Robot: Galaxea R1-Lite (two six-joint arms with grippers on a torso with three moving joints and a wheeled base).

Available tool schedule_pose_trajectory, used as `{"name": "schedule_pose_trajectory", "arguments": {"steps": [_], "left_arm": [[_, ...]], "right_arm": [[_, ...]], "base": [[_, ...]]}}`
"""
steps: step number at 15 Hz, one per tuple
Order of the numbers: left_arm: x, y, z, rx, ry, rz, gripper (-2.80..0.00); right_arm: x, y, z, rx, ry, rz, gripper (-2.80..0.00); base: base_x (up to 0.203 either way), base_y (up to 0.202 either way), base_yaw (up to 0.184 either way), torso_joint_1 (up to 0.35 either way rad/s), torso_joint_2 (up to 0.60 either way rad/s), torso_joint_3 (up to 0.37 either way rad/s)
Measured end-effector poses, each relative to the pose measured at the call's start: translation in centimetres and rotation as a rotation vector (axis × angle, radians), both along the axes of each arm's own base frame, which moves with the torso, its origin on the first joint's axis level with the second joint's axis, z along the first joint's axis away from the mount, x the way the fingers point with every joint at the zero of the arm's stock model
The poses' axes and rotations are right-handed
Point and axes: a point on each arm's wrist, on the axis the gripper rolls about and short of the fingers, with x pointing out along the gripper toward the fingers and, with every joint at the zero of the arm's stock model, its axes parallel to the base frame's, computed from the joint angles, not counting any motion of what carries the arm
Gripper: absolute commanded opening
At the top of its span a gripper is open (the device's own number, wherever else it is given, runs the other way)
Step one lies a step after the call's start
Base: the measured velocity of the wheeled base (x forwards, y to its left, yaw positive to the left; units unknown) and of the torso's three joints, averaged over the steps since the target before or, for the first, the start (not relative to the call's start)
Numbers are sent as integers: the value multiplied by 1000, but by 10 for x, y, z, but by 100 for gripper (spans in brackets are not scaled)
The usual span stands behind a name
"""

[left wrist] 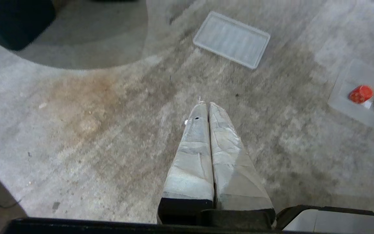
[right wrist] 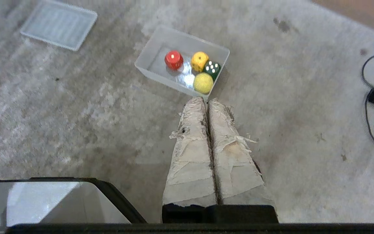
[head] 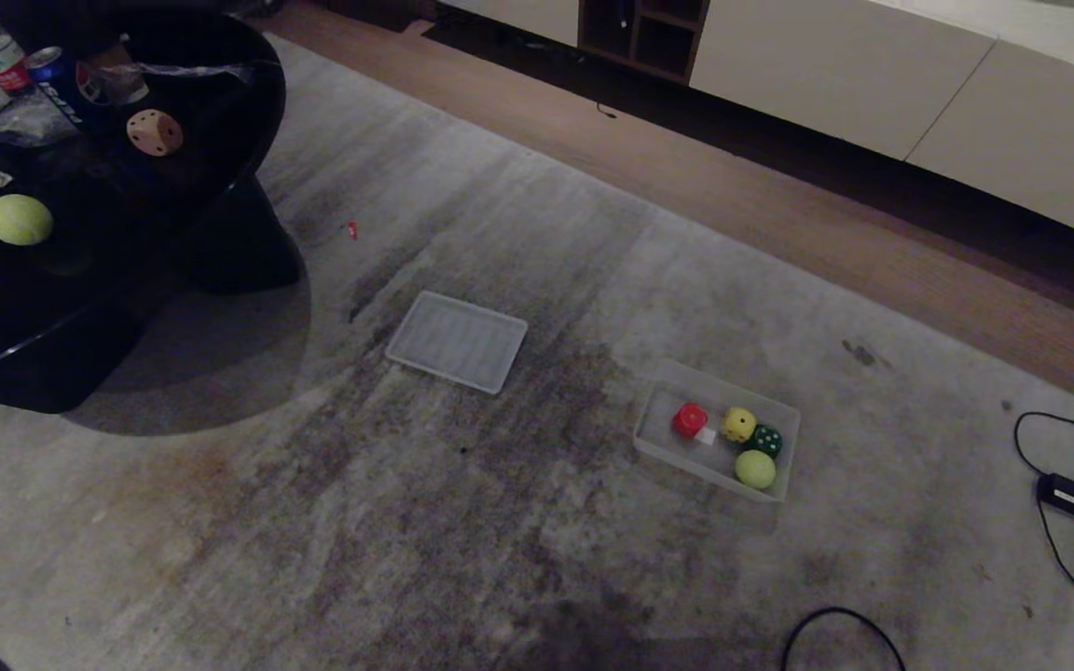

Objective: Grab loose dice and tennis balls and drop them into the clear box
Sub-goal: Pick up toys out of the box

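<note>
I see the clear box [head: 784, 452] on the rug [head: 500, 522] holding the red die [head: 689, 419], yellow die [head: 738, 424], dark green die [head: 766, 440] and 1 tennis ball [head: 755, 469]. My right gripper [right wrist: 205, 100] hangs just short of it, fingers pressed together, empty. My left gripper [left wrist: 205, 104] is likewise closed over bare rug. The tan die [head: 155, 132] and another tennis ball [head: 19, 219] sit on the black table [head: 220, 177], well apart from both
</note>
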Motion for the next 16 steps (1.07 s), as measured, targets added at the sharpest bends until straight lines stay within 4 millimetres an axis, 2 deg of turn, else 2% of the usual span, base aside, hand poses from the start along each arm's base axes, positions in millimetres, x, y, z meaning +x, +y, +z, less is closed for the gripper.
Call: {"name": "schedule_pose_trajectory", "arguments": {"steps": [16], "left_arm": [[0,0,0,0,0,0,-280]], "right_arm": [[0,0,0,0,0,-1,-280]], "base": [[0,0,0,2,1,200]]}}
